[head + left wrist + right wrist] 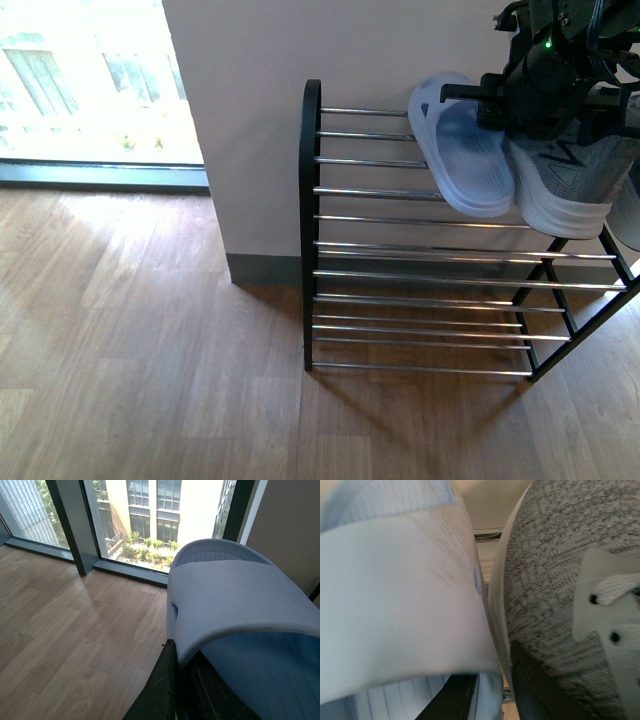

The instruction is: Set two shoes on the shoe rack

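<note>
1. The left fingers [160, 695] show in the left wrist view as dark pieces on either side of the strap edge of a pale blue slide [235, 605]. 1 looks tucked under the strap, but I can't tell if they're actually clamped on it.
2. The right fingers [540, 690] are 2 dark shapes. 1 is against the slide [395, 605], the other against the grey sneaker [545, 580]. It's too close up and blurry to tell how far open they are.
3. In the front view, the slide [470, 160] and grey sneaker [570, 180] sit side by side, touching, on the top tier of the shoe rack [311, 200], heels toward the front bar.
4. The rack stands on a wood floor [150, 330] against a white wall [260, 100].
</note>
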Motion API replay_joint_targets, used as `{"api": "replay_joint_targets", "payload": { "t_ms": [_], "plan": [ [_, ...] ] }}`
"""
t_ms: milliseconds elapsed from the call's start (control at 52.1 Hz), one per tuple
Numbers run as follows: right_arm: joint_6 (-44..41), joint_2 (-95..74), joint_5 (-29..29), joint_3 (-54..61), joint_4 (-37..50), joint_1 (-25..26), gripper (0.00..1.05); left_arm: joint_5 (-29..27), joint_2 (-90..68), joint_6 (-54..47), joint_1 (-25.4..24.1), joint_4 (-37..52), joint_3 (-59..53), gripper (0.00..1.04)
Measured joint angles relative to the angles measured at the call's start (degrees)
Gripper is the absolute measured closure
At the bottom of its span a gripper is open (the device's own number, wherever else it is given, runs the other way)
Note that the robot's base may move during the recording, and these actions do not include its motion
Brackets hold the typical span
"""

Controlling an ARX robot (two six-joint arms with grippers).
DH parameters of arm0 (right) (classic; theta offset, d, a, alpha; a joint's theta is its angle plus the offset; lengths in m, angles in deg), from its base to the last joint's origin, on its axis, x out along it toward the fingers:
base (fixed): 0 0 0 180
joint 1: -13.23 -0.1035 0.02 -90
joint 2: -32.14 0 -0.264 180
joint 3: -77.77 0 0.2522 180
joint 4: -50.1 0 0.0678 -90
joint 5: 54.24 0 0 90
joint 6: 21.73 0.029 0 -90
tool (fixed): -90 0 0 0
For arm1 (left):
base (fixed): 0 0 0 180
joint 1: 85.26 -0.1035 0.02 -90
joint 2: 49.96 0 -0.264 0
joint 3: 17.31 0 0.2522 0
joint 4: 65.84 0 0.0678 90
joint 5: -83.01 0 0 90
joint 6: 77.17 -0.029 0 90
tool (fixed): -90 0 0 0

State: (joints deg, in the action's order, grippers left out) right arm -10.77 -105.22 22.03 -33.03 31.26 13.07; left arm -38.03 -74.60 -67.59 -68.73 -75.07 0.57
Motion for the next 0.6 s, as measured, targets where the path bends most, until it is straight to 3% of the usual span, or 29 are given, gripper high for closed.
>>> {"api": "replay_joint_targets", "payload": {
  "t_ms": [346,499,595],
  "plan": [
    [-0.85,1.86,1.22,0.87,-1.6,0.07,0.38,0.0,0.0,0.0,0.0,0.0,0.0,1.03],
    [-5.51,9.4,-1.14,5.92,-3.61,0.94,0.1,0.0,0.0,0.0,0.02,0.0,0.0,1.03],
    [-9.94,17.42,-1.46,11.52,-2.14,2.84,0.09,-0.02,0.0,0.0,0.0,0.0,0.0,1.03]
  ]
}}
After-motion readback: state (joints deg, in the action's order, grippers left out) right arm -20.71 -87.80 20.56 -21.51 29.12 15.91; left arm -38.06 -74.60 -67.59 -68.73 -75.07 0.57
